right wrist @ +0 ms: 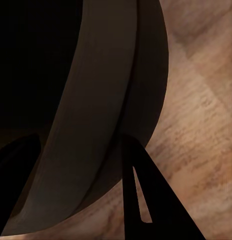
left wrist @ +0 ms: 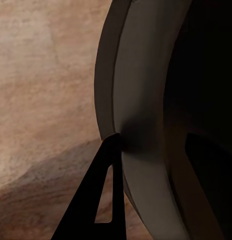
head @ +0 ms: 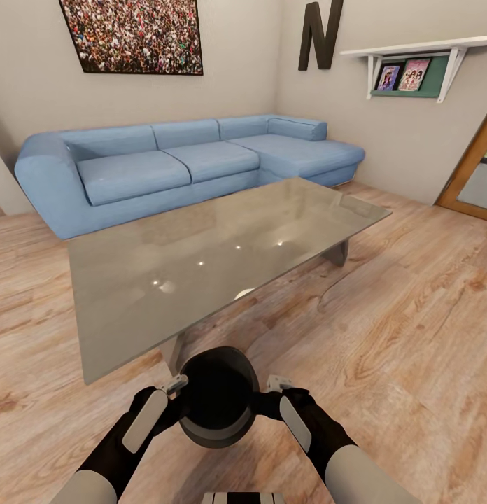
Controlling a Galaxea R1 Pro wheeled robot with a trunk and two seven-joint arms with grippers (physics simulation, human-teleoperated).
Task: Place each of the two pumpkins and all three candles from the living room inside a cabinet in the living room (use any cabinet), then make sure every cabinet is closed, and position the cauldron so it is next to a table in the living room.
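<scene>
The black cauldron (head: pixel 219 399) sits between my two arms, low in the head view, just in front of the near edge of the glossy grey table (head: pixel 222 245) and close to its grey leg (head: pixel 175 355). My left gripper (head: pixel 179 386) is shut on the cauldron's left rim and my right gripper (head: pixel 271 387) is shut on its right rim. In the left wrist view the thick rim (left wrist: pixel 141 100) runs between the fingers of the left gripper (left wrist: pixel 153 140), one inside the pot and one outside. The right wrist view shows the same hold on the rim (right wrist: pixel 111 100) by the right gripper (right wrist: pixel 78 140). Whether the pot rests on the floor is unclear.
A blue corner sofa (head: pixel 166 164) stands behind the table along the back wall. A white wall shelf (head: pixel 418 59) with pictures hangs at the upper right, and a wooden door frame (head: pixel 474 168) is at the far right. Wooden floor (head: pixel 411 336) stretches to the right of the table.
</scene>
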